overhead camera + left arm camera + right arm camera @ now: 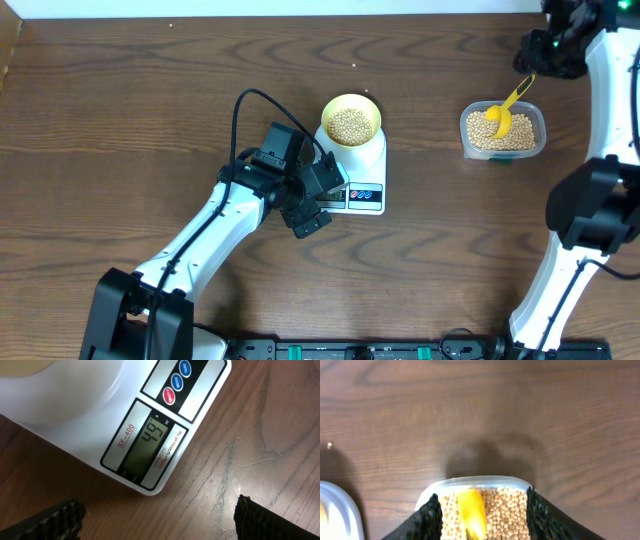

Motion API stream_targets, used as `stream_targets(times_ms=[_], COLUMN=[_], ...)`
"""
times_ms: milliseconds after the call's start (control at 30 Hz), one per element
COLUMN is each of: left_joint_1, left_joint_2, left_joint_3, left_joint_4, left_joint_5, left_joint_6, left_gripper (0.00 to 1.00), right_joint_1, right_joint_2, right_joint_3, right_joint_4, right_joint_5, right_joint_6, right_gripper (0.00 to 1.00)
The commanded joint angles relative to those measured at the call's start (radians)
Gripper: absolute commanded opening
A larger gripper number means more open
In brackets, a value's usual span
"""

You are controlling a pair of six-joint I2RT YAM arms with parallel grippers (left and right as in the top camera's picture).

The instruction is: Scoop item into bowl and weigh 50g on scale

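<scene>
Presently: scoop between parted right fingers, scale one short of target

**Item 1, scale** (376, 165). White, rectangular, mid-table, its button edge facing the left arm. In the left wrist view the display (147, 442) appears to read 49, so by judgement the weighing is almost done and a small top-up is wanted.

**Item 2, bowl** (325, 118). Pale yellow, seated on the far half of the scale and holding a layer of beans (349, 124).

**Item 3, tub** (466, 128). Clear, well to the right of the scale, stocked with more beans. The yellow scoop (512, 105) lies in it, cup down among the beans, its handle slanting up and away toward the far right corner of the table (150, 100).

**Item 4, right gripper** (481, 499). Poised over the tub at the handle end. Its fingers stand parted with the scoop between them and a gap on each side, so nothing is grasped. This is much the nearer arm to the scoop. The handle's long axis runs toward this wrist, so a closing pinch looks like the step in hand.

**Item 5, left gripper** (159, 515). Fingers spread wide and empty, just in front of the scale's display edge, well apart from tub and scoop.
</scene>
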Motion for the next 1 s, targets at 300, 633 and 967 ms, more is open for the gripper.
stream_targets(times_ms=[300, 633, 967], left_joint_1=[0.003, 0.003, 0.003], left_joint_2=[-0.003, -0.003, -0.003], left_joint_3=[-0.002, -0.002, -0.002], left_joint_4=[-0.003, -0.003, -0.003], left_joint_5=[-0.006, -0.006, -0.006], left_joint_6=[0.01, 0.01, 0.01], left_gripper=[0.98, 0.98, 0.98], right_joint_1=[0.039, 0.039, 0.037], right_joint_2=[-0.034, -0.035, -0.127], right_joint_3=[-0.167, -0.251, -0.215], right_joint_4=[0.034, 0.158, 0.129], right_joint_5=[0.088, -0.047, 0.039], right_joint_6=[0.007, 0.007, -0.031], right_gripper=[0.58, 0.22, 0.01])
